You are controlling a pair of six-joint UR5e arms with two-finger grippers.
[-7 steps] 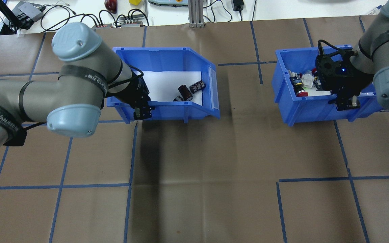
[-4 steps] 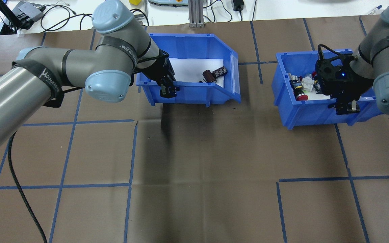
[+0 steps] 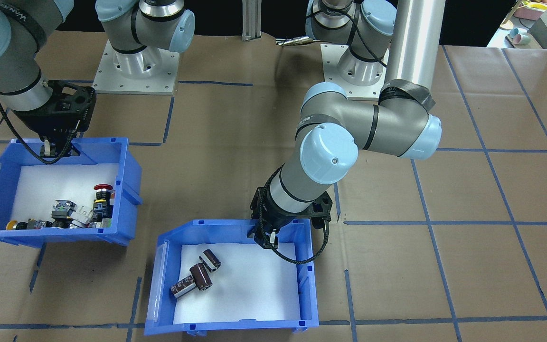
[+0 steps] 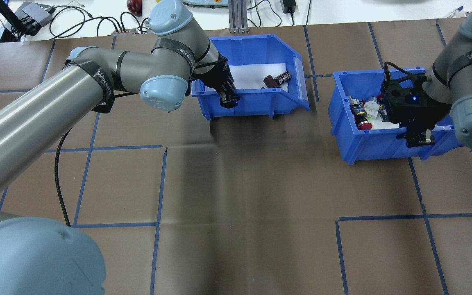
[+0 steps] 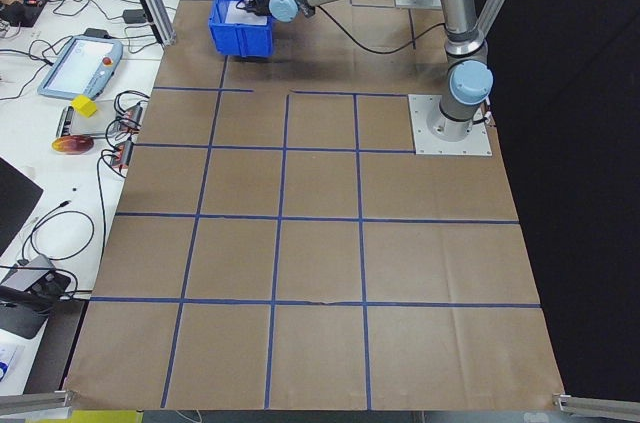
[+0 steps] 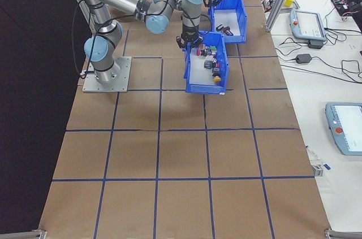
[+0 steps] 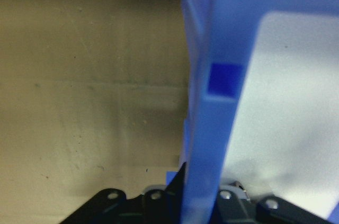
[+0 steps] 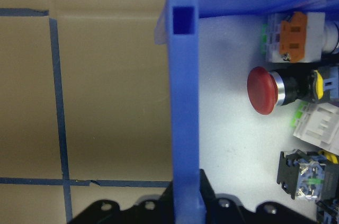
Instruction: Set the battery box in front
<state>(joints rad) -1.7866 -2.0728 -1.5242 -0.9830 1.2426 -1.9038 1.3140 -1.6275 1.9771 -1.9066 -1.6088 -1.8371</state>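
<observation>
The battery box (image 4: pixel 256 105) is a blue bin with a white liner, standing near the table's far edge. Three dark cylinders (image 4: pixel 277 79) lie at its sloped end. My left gripper (image 4: pixel 228 98) is shut on its near wall, which the left wrist view shows as a blue wall (image 7: pixel 207 128) between the fingers. From the front, the battery box (image 3: pixel 159 285) sits low in view with the left gripper (image 3: pixel 264 239) on its rim. My right gripper (image 4: pixel 418 138) is shut on the near wall of the blue switch bin (image 4: pixel 367 143).
The switch bin holds push-buttons and a red mushroom button (image 8: pixel 262 89), and stands just right of the battery box. Beyond the far table edge are cables, devices and an aluminium post (image 4: pixel 236 16). Brown paper with blue tape lines (image 4: pixel 158 184) covers the table.
My left arm has carried the battery box away from the robot and to the right, close to the far edge. The switch bin has shifted slightly toward the robot in the right gripper.
</observation>
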